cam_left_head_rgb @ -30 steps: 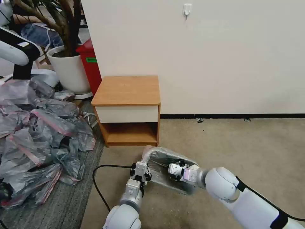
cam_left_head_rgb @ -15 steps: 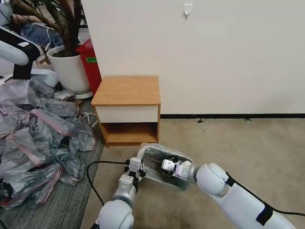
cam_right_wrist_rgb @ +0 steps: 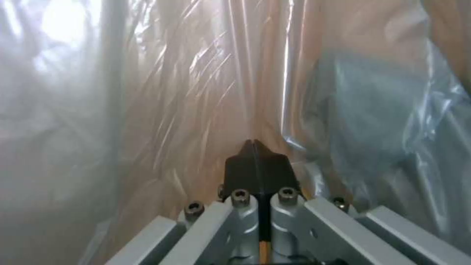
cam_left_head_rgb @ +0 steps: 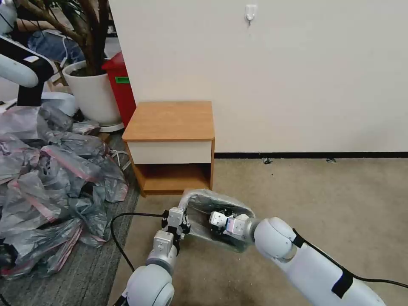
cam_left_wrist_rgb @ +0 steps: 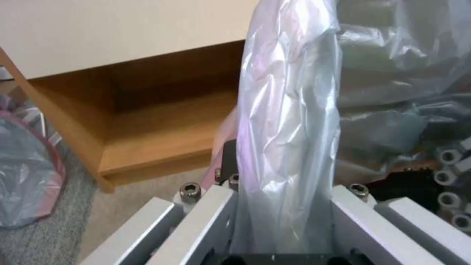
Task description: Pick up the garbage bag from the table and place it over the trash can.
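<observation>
The garbage bag is held up in the air just in front of the table (cam_left_head_rgb: pixel 170 121). Its mouth is spread open. My left gripper (cam_left_head_rgb: pixel 176 217) sits at the left edge of the bag's mouth. In the left wrist view, my left gripper (cam_left_wrist_rgb: pixel 284 176) is shut on the garbage bag (cam_left_wrist_rgb: pixel 289 110) where its edge is bunched. My right gripper (cam_left_head_rgb: pixel 213 221) reaches inside the open garbage bag. In the right wrist view, my right gripper (cam_right_wrist_rgb: pixel 254 147) is shut, its black tips against the garbage bag (cam_right_wrist_rgb: pixel 172 92).
A big heap of grey-pink bags (cam_left_head_rgb: pixel 46 182) covers the floor at left. Behind it stand a white plant pot (cam_left_head_rgb: pixel 91 91) and a red bin (cam_left_head_rgb: pixel 121 85). A black cable (cam_left_head_rgb: pixel 123 238) loops by my left arm. Open carpet (cam_left_head_rgb: pixel 318 199) lies to the right.
Both arms and the garbage bag have shifted left and closer to the table. The black cable has slid left with my left arm.
</observation>
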